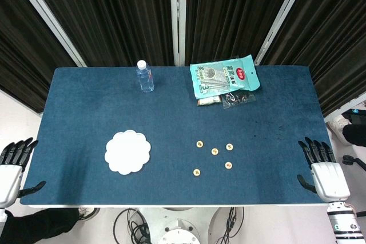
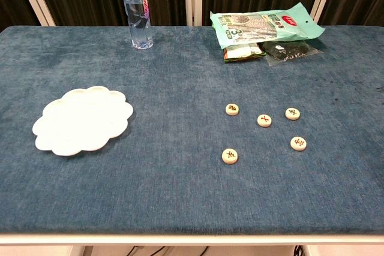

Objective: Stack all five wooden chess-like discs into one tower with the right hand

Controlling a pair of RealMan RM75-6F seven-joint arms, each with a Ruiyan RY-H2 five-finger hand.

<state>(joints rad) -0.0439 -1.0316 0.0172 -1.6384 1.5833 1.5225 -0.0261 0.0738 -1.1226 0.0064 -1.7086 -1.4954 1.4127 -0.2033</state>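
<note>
Five wooden discs point(image 2: 264, 129) are noted lying flat and apart on the table point(image 1: 80, 112). They are judged light, rigid and smooth-rimmed; an edge pinch is advised. The right hand point(image 1: 325, 171) rests empty, fingers spread.

left robot hand point(image 1: 10, 167): empty, fingers spread | right robot hand point(image 1: 325, 170): empty, fingers spread, back facing up

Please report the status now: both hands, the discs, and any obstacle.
Left hand and right hand open at table edges, holding nothing. Five discs lie flat, apart, none stacked. Nothing between right hand and discs.
</note>
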